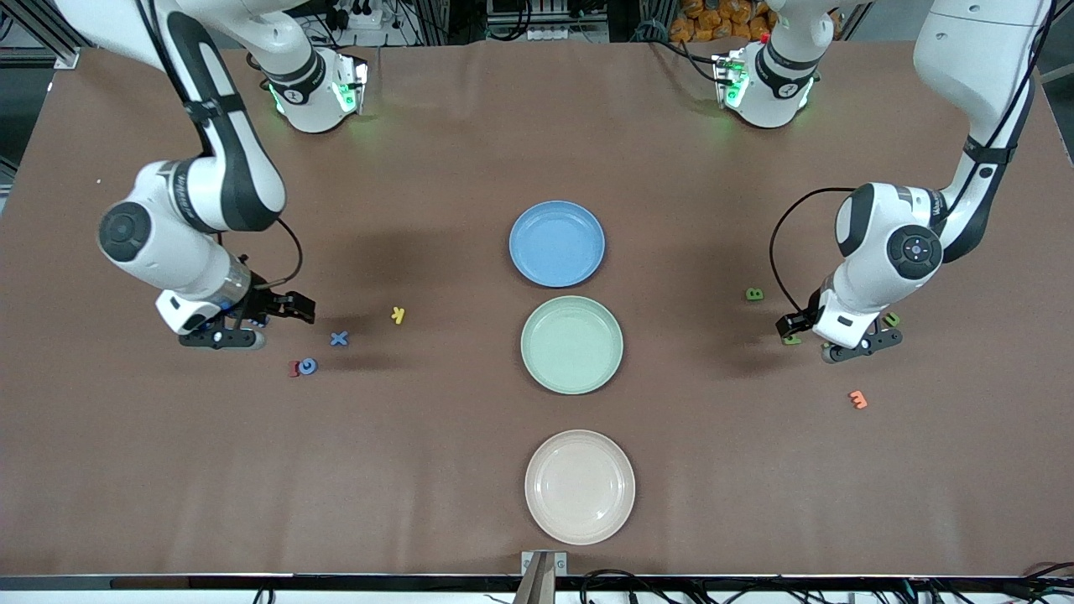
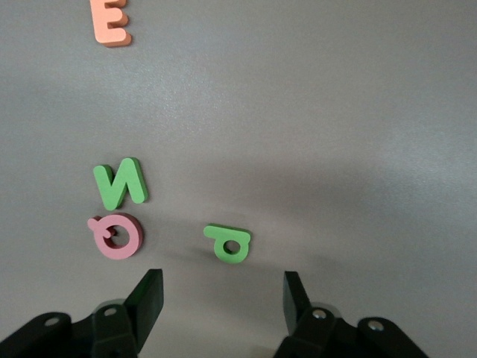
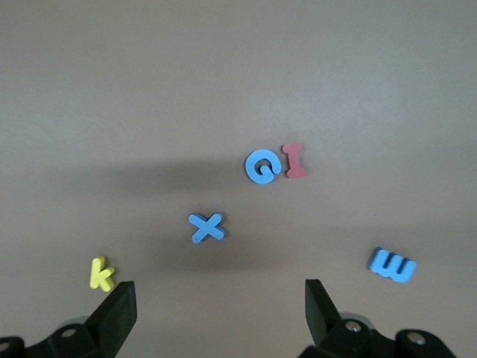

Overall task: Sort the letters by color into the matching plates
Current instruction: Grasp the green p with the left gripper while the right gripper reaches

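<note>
Left gripper [image 2: 222, 302] low over table near left arm's end, fingers apart, nothing held. Green P [image 2: 228, 243] lies flat between finger tips, not touched. Green N [image 2: 120, 183] beside pink Q [image 2: 116, 235]; orange E [image 2: 110, 22] well apart from them. Green B [image 1: 754, 294] alone on table.

Right gripper [image 3: 220, 309] well above table near right arm's end, wide open, empty. Blue X [image 3: 206, 227], blue G [image 3: 261, 165] touching red I [image 3: 295, 160], blue M [image 3: 392, 265], yellow K [image 3: 101, 273] on table.

Blue plate [image 1: 557, 242], green plate [image 1: 571, 344], white plate [image 1: 579, 486] in row mid table, nothing inside.

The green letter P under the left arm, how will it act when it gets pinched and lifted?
The green letter P lies flat and looks like thin foam, so it is probably very light and slightly squashy. With no round edge on the table, it seems unlikely to roll. Being so low, it may slide rather than lift if pinched off-centre.
</note>
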You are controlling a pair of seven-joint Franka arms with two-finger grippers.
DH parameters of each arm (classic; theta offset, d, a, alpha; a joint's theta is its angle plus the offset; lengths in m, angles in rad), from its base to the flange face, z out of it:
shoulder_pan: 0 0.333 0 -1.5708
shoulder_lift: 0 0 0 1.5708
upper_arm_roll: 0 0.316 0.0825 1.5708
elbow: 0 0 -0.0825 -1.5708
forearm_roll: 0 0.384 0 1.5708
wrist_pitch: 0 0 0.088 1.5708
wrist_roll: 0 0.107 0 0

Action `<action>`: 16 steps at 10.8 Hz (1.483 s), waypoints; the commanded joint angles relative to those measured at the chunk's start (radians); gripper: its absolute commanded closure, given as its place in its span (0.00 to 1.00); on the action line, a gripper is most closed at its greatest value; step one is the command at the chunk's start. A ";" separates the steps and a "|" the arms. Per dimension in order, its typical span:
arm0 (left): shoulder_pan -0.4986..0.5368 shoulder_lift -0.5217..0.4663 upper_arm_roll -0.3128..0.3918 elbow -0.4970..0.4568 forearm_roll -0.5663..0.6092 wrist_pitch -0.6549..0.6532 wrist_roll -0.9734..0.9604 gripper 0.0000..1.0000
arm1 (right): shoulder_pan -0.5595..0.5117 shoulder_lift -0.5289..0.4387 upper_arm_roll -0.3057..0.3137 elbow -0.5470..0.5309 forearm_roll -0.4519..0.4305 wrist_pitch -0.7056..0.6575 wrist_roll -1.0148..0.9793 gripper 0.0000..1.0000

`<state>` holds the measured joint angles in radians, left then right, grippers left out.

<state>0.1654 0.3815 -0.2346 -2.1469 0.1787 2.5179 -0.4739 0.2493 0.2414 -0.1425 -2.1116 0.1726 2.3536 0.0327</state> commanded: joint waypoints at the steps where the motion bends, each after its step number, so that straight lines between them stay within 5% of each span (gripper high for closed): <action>1: 0.009 0.039 0.001 0.032 0.038 0.004 -0.035 0.27 | 0.007 0.085 0.040 -0.008 0.015 0.114 0.113 0.00; 13: 0.009 0.155 0.006 0.090 0.036 0.041 -0.054 0.35 | 0.062 0.263 0.044 -0.014 0.002 0.312 0.159 0.01; 16: 0.006 0.157 0.008 0.091 0.038 0.041 -0.049 0.82 | 0.064 0.263 0.044 -0.034 -0.002 0.337 0.159 0.38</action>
<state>0.1766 0.5272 -0.2294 -2.0688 0.1788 2.5516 -0.4903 0.3104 0.5070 -0.0986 -2.1242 0.1736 2.6636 0.1815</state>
